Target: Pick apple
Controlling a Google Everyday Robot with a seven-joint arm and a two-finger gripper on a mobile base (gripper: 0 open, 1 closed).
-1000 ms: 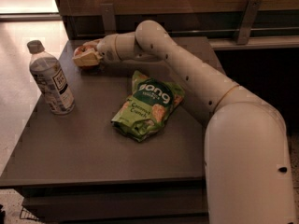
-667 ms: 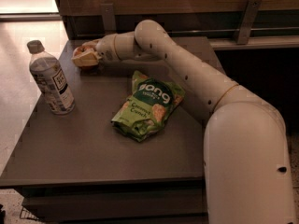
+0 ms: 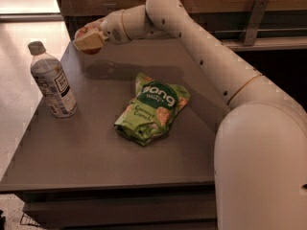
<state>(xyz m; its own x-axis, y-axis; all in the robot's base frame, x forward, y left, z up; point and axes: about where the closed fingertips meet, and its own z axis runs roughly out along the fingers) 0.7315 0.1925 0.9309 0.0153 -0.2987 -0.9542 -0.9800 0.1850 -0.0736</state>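
Table [image 3: 96, 152]: we see a grey-brown top filling most of the view, with a darker shelf edge below its front rim. It carries the bag and the bottle.

Arm [image 3: 206, 56]: white and thick. It rises from the lower right, bends high at the back edge of the table and reaches left toward the far left corner.

Bag [image 3: 153, 109]: a crumpled green snack bag with white lettering, lying flat near the middle of the table, under the long stretch of the arm and well apart from the bottle.

Bottle [image 3: 52, 83]: clear plastic with a grey cap and a pale label, standing upright near the left edge of the table.

Shadow [image 3: 112, 71]: a dark patch on the table top below and to the right of the gripper.

Gripper [image 3: 85, 41]: at the end of the arm, over the far left corner of the table, pointing left. We see its beige fingers [image 3: 91, 40] drawn in around the apple, holding it between them.

Apple [image 3: 87, 29]: small, red with paler patches, mostly covered by the fingers; red shows above and below them. We see it held in the gripper at the far left corner, behind the bottle and well apart from the bag. It appears clear of the table top.
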